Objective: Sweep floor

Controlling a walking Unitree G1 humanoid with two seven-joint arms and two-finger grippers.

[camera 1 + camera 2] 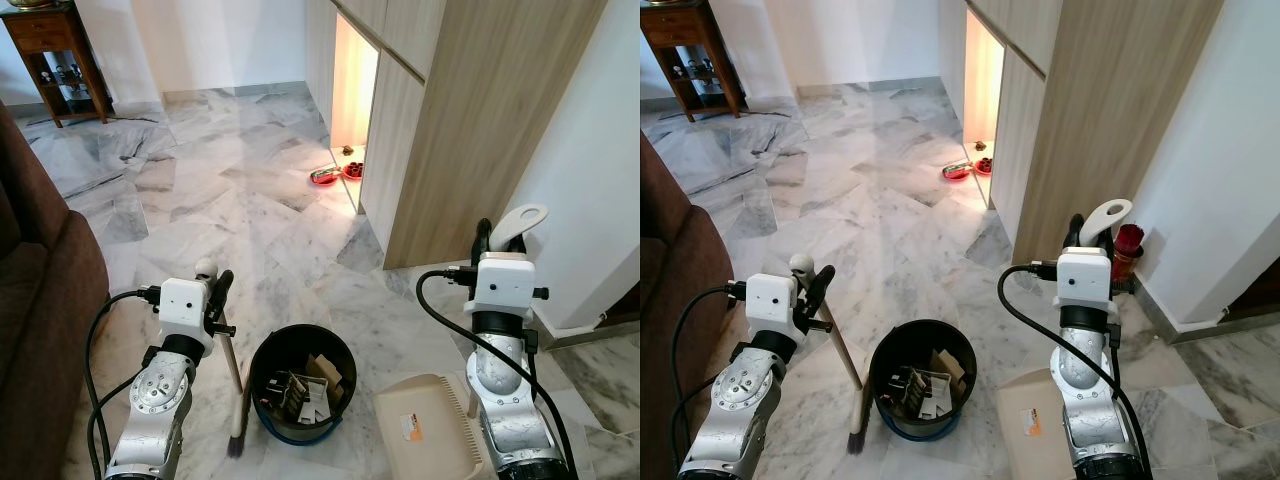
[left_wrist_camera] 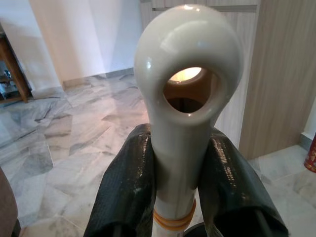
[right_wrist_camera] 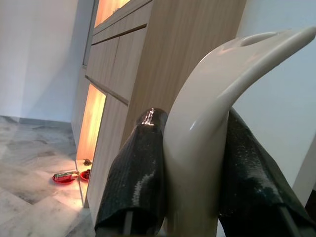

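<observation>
1. your broom (image 1: 232, 372) stands nearly upright just left of the black bin (image 1: 302, 384), bristles down on the marble floor (image 1: 230, 200) beside the bin's rim. the left pincer (image 2: 183, 168) is clenched on the cream handle just below its looped end; both black fingers (image 2: 129, 187) press the shaft.
2. the dustpan (image 1: 430, 425) rests flat on the floor just right of the bin, and the right pincer (image 3: 195, 163) grips its curved upright handle (image 1: 520, 222), fingers closed on either side.
3. the bin already holds paper and scraps. the bristles sit so near its wall that, in my judgement, a sideways stroke could knock it and tip the load back onto the floor.
4. your hold on the broom is high, near the end. pressing down from there could let the smooth shaft pivot or slide between the fingers, and the head would skate instead of sweeping.
5. the dustpan handle is glossy and tapered; if you tilt the pan too far while lifting, it may twist in the grip and spill short of the bin.
6. watch the black cables looping off both wrists: a wide swing could snag one on the broom handle or the bin rim.
7. the wooden cabinet (image 1: 480, 120) stands close on your right, the brown sofa (image 1: 40, 290) close on your left. a broad sweep either way risks striking them.
</observation>
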